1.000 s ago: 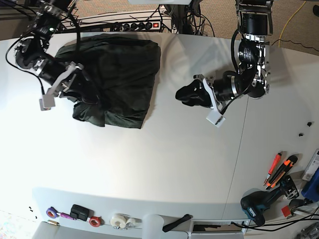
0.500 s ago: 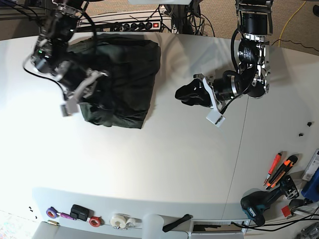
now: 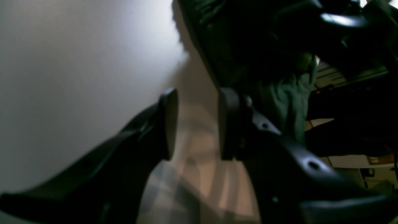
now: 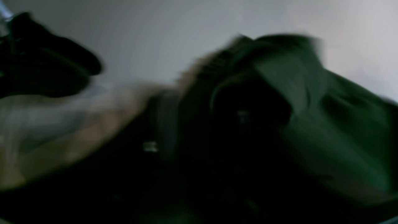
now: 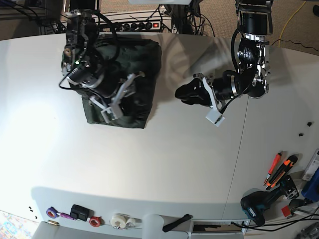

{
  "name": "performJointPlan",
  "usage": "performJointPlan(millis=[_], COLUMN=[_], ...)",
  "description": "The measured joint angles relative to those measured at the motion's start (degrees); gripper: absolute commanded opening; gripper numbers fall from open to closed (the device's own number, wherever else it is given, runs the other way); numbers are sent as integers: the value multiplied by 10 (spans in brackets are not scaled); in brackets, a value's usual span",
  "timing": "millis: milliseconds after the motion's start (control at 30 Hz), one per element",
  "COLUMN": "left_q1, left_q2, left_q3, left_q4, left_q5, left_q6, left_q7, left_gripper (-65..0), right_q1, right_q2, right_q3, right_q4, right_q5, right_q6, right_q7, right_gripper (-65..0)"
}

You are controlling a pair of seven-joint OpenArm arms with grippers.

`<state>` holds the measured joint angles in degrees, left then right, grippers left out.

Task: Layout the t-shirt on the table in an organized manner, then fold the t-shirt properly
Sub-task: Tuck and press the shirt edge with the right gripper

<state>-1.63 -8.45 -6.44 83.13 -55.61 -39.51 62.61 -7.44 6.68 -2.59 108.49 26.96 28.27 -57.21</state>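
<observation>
The dark green t-shirt [image 5: 137, 64] lies as a folded, roughly rectangular bundle at the back left of the white table [image 5: 164, 164]. My right gripper [image 5: 118, 95] sits on top of the bundle's front half. The right wrist view is heavily blurred and shows mostly green cloth [image 4: 314, 124] close to the camera, so its jaws cannot be read. My left gripper [image 5: 185, 93] hovers over bare table to the right of the shirt. In the left wrist view its fingers [image 3: 169, 124] stand apart with nothing between them, and the t-shirt [image 3: 286, 93] lies beyond.
A power strip [image 5: 139, 25] and cables lie behind the shirt at the table's back edge. Orange-handled cutters [image 5: 276, 169] and a drill [image 5: 259, 204] lie at the front right. Tape rolls [image 5: 119, 220] sit along the front edge.
My right arm has swung from the shirt's left side to on top of it, and the shirt's left part is now folded in, leaving a narrower bundle. The left arm has not moved.
</observation>
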Motion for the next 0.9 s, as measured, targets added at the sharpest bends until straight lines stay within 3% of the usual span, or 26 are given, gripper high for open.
performJointPlan(millis=[167,267,300,433,500,667,767,900], left_q1=[0,0,0,0,0,0,0,0], left_q2=[0,0,0,0,0,0,0,0], left_q3=[0,0,0,0,0,0,0,0], left_q4=[0,0,0,0,0,0,0,0], left_q5=[0,0,1,0,0,0,0,0], left_q6=[0,0,0,0,0,0,0,0], left_q7=[0,0,0,4,4,4,4,4], left_gripper=[-449,-449,-449,-449,-449,-449,-448,-448], right_q1=[11,11,10,-1,-10,-21,-27,-27], right_q2=[0,1,1,1,2,1,17,57], right_q3=[-38,-34,-23,89,160,304,346,366], right_q4=[0,5,15,65,83,80,57,-2], right_q5=[0,-9,-19,-30,-6,45,85,92], right_q6=[0,0,-14,-19,-18,41,60,80], right_q7=[-23,-40,-49,-52,-51,-112,-125,-125], right_gripper=[-326,-326,-326,-326,-326,-326,-326,-325])
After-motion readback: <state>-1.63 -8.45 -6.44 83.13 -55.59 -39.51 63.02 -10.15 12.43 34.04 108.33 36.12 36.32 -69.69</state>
